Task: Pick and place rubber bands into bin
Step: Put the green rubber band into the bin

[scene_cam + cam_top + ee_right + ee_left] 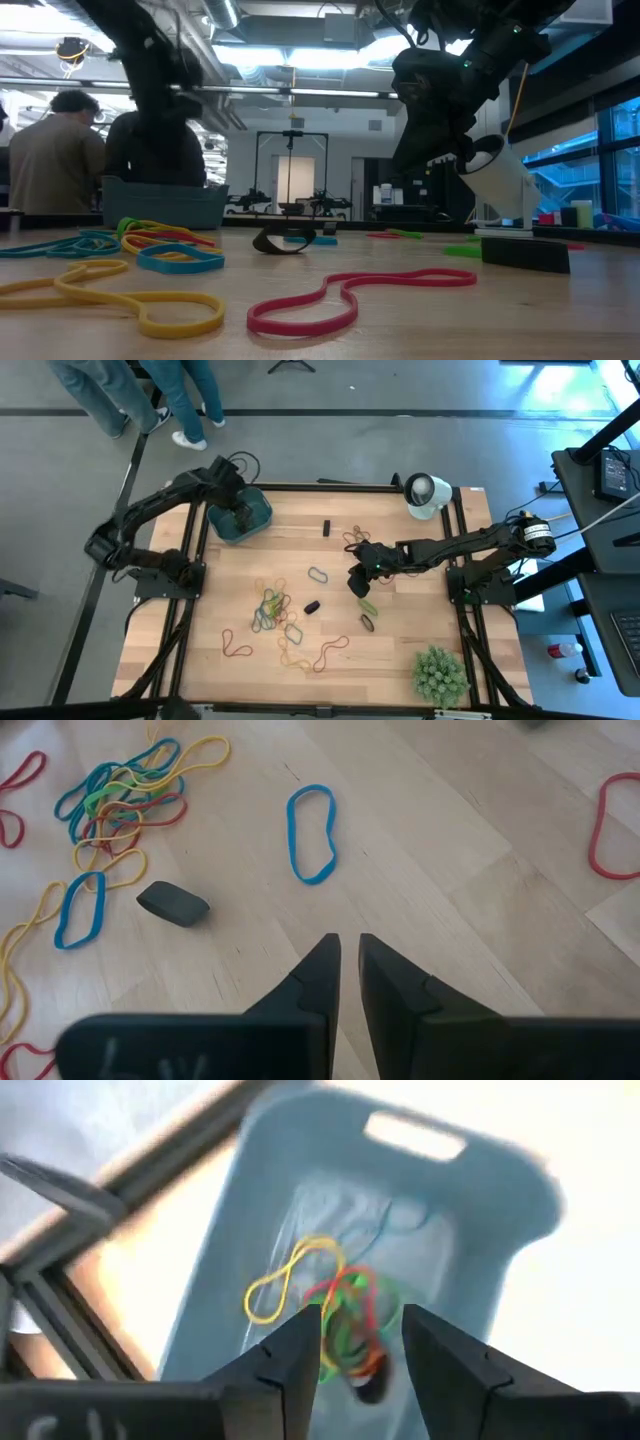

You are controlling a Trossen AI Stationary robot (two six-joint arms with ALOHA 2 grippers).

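Note:
The teal bin (258, 510) stands at the table's far left corner. In it lie several rubber bands (340, 1305), yellow, red, green and orange. My left gripper (362, 1325) hangs open just above them, holding nothing. More rubber bands (272, 610) lie loose on the wood near the table's middle, among them a blue loop (311, 832) and a dark one (173, 904). My right gripper (345, 940) hovers right of the middle, above bare wood. It points down toward the pile, its fingers a thin slit apart with nothing between them.
A white round cup-like object (425, 493) stands at the far right corner, and a spiky green ball (440, 675) at the near right. A small black block (326, 528) lies at far centre. People (150, 400) stand beyond the far edge.

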